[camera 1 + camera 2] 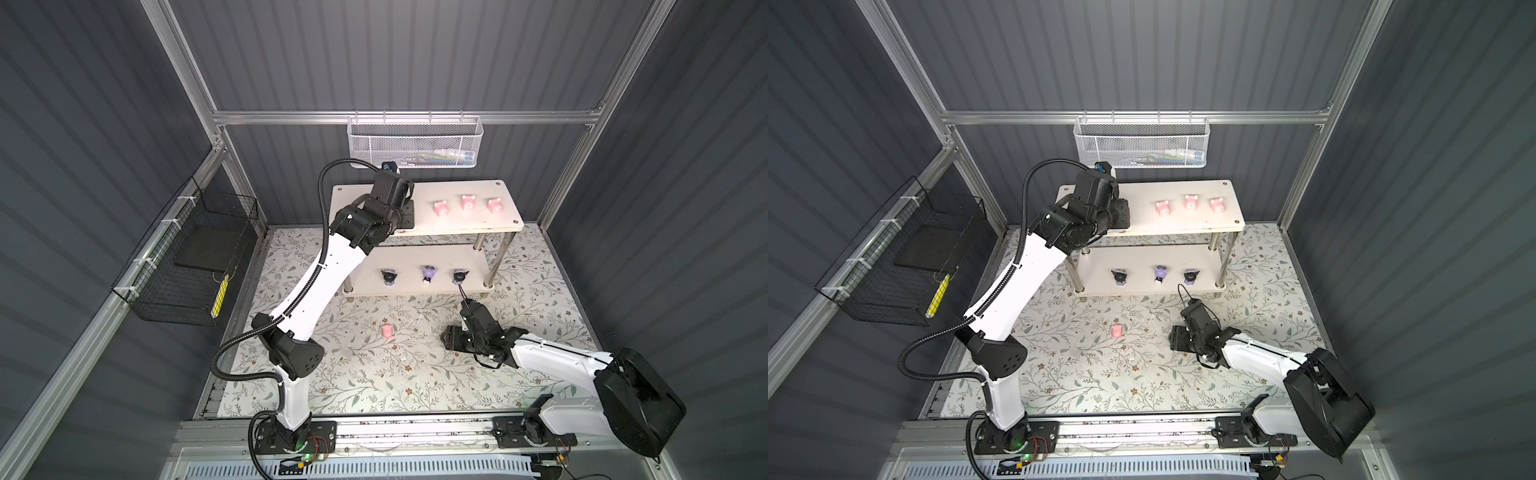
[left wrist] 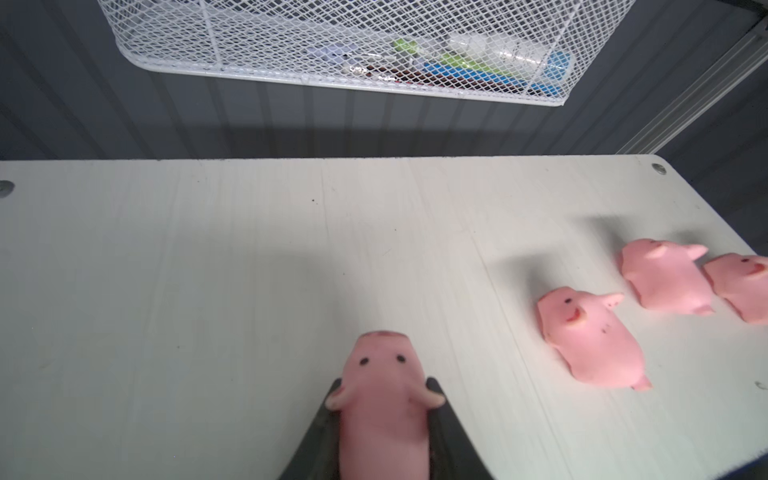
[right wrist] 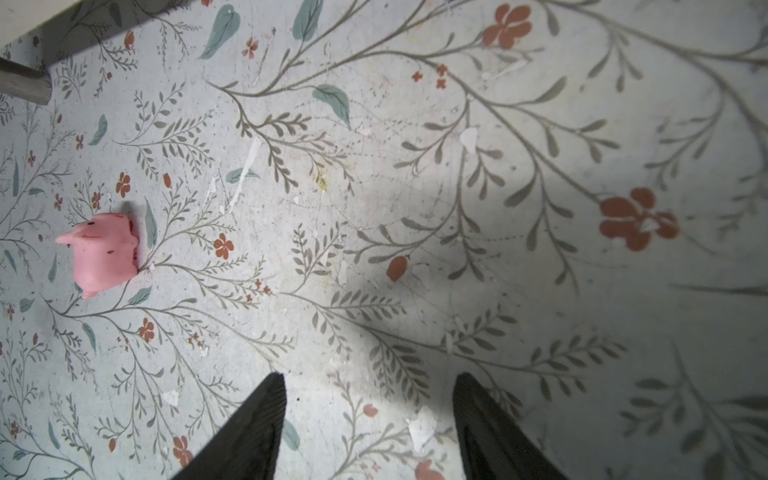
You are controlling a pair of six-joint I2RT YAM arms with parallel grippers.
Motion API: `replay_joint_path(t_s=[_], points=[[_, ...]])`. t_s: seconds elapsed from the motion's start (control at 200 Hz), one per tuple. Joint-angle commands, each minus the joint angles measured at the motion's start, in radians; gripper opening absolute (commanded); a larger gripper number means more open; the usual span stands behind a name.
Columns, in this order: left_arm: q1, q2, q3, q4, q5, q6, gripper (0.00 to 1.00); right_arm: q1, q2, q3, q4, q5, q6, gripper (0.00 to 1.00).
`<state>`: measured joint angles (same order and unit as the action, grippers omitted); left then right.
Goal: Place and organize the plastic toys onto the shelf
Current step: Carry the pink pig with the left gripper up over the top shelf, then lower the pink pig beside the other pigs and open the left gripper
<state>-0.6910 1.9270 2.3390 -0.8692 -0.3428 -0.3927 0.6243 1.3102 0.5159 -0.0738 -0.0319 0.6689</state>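
My left gripper (image 2: 384,386) is clamped on a pig (image 2: 380,361) over the shelf (image 2: 208,249) top tier, beside three pigs (image 2: 590,336). My right gripper (image 3: 368,378), jaws apart, hovers in front of the shelf; a loose pig (image 3: 104,253) lies there too.

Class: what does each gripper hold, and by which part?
The left gripper pinches a pink pig toy by both sides of its body; the right gripper holds nothing.

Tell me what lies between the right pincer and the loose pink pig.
Only bare floral mat lies between the right pincer and the pink pig, as the right wrist view shows.
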Motion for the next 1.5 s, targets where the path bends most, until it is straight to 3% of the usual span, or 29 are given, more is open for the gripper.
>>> replay_joint_path(t_s=[0.0, 1.015, 1.496], points=[[0.007, 0.033, 0.037, 0.007, 0.027, -0.016, 0.31, -0.004, 0.015, 0.004, 0.006, -0.005, -0.015, 0.66], [0.007, 0.078, 0.073, -0.008, 0.09, -0.034, 0.31, -0.004, 0.059, 0.011, 0.026, -0.024, -0.02, 0.66], [0.007, 0.087, 0.089, -0.018, 0.084, -0.028, 0.38, -0.005, 0.068, 0.015, 0.025, -0.028, -0.021, 0.66]])
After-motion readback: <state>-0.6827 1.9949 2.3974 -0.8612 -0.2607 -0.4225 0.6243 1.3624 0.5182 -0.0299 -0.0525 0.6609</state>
